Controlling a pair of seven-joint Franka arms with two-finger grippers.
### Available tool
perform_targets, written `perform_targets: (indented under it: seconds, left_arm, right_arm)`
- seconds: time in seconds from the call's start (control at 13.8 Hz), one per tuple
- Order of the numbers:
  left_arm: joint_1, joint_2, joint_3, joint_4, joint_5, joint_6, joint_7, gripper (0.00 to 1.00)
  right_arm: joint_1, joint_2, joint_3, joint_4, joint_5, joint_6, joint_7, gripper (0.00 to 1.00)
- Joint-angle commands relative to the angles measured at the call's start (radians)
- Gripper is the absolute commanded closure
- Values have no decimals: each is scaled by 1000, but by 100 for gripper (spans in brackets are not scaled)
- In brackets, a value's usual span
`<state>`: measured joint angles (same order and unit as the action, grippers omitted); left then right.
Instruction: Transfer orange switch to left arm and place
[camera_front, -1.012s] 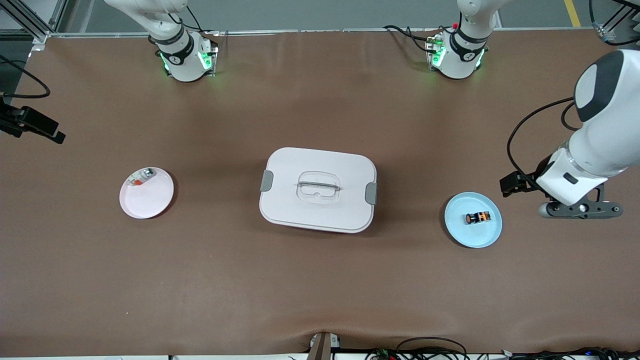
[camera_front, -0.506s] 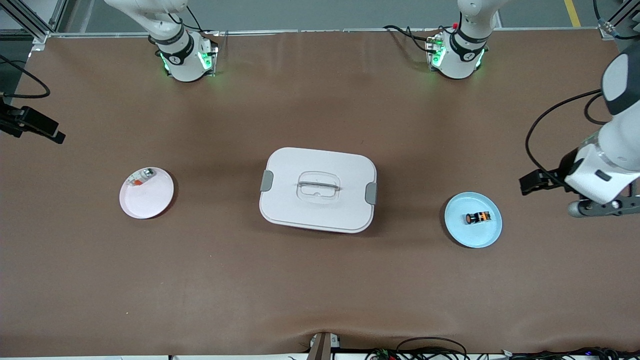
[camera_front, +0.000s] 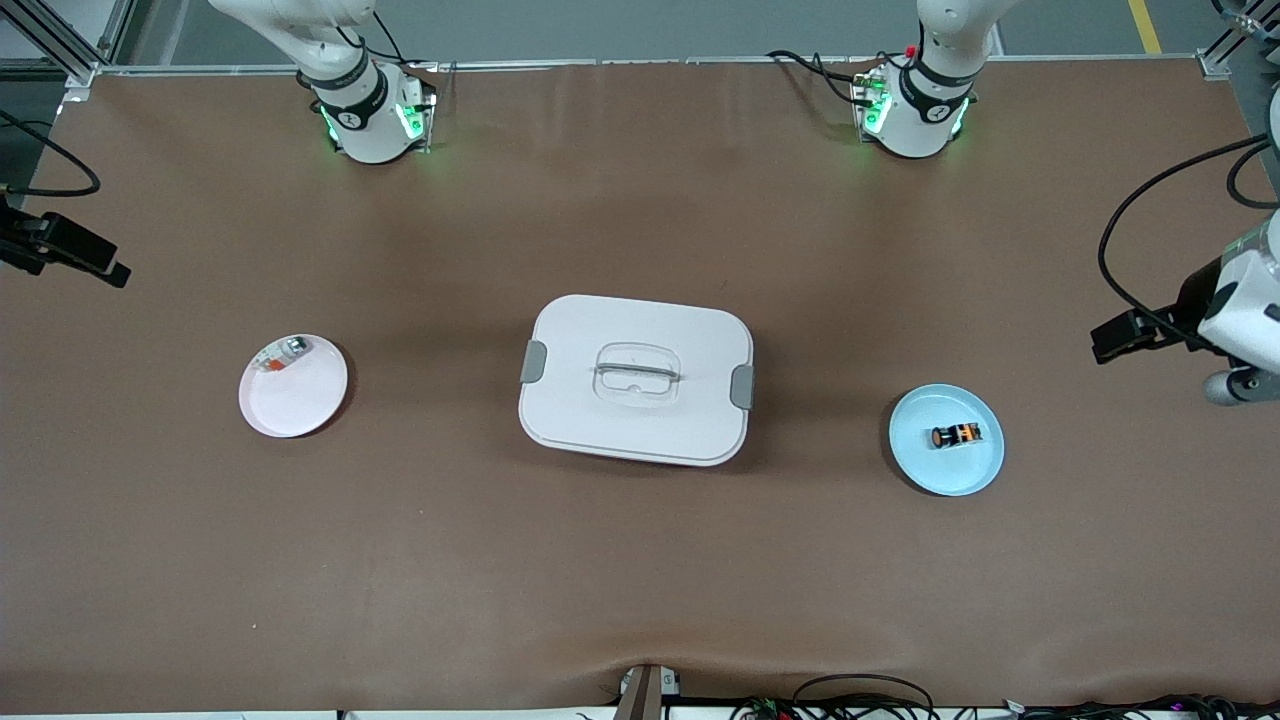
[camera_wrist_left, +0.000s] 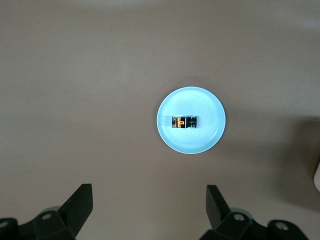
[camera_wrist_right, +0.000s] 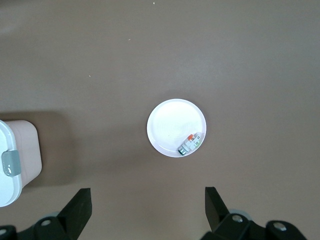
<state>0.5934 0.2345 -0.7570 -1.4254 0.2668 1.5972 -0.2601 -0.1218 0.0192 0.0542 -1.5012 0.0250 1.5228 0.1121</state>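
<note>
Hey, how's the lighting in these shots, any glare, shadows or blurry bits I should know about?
Front view: even overhead light; the box throws a soft shadow toward the left arm's end of the table, and green lights glow at both arm bases. Left wrist view: the switch on the blue plate looks slightly soft, edges dim. Right wrist view: the white plate is nearly washed out.

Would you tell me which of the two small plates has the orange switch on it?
The light blue plate toward the left arm's end holds the orange switch; the pink plate carries only a small silver and orange-red part.
</note>
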Motion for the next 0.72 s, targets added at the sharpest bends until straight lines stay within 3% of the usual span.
perform_targets:
  seconds: [0.0, 0.14, 0.22, 0.51, 0.65]
  left_arm:
    - [14, -96, -2, -26, -67, -63, 44, 0]
    - [-1, -128, 28, -30, -121, -91, 54, 0]
    - [-60, -153, 75, -33, -141, -104, 59, 0]
    - [-352, -260, 416, -101, -285, -108, 59, 0]
    - [-467, -297, 516, -136, -288, -106, 58, 0]
  right_arm:
    - [-19, 7, 13, 19, 13, -7, 6, 0]
    - [-19, 7, 13, 19, 13, -9, 6, 0]
    - [-19, 7, 13, 19, 13, -9, 6, 0]
    - [-19, 7, 13, 19, 13, -9, 6, 0]
    - [-21, 7, 12, 21, 12, -12, 4, 0]
